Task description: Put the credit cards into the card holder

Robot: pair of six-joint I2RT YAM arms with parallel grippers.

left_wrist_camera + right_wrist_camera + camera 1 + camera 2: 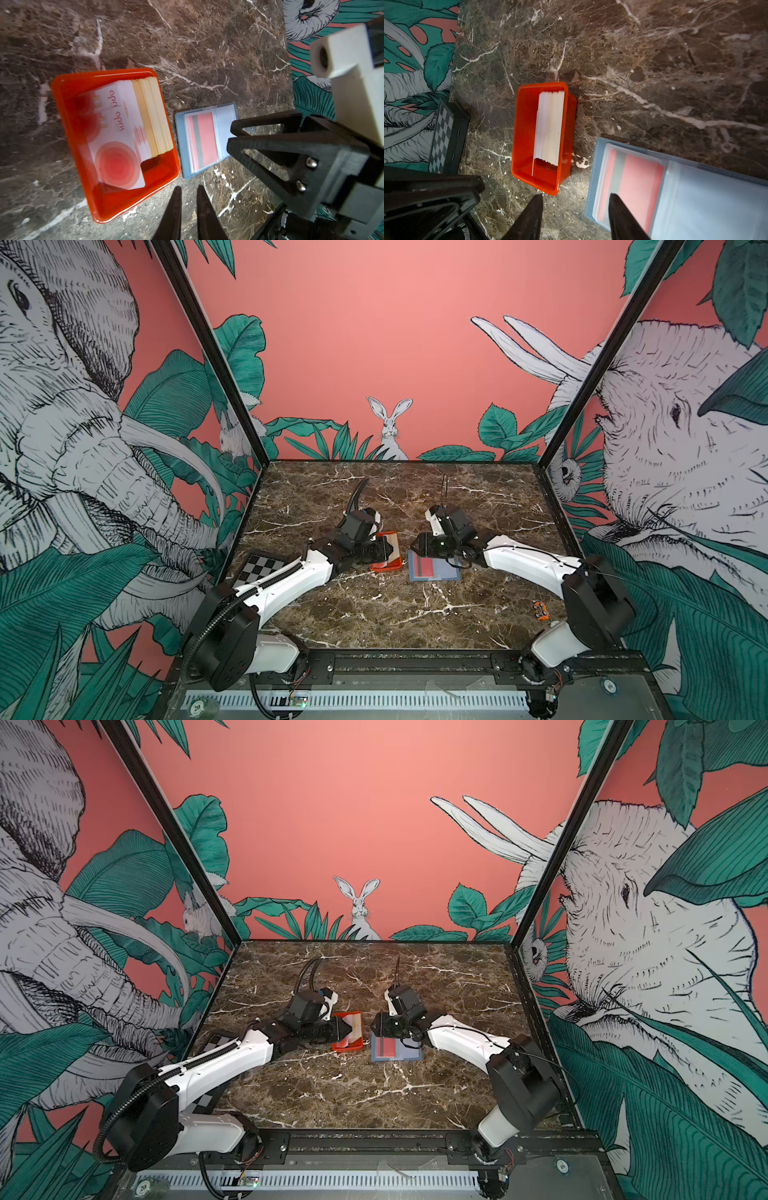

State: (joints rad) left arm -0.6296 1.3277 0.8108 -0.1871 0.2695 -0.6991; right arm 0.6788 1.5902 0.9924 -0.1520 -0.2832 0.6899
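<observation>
Credit cards [124,133]: one stack in tray [68,108], one in card holder [223,122].

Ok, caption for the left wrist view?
Empty left gripper near the orange tray of credit cards; card holder lies open, one red card sleeved.

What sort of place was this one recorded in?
Probably a purpose-built robot test booth, not a real room: a marble-look tabletop boxed in by printed jungle-mural walls, with a checkerboard panel at its edge.
</observation>
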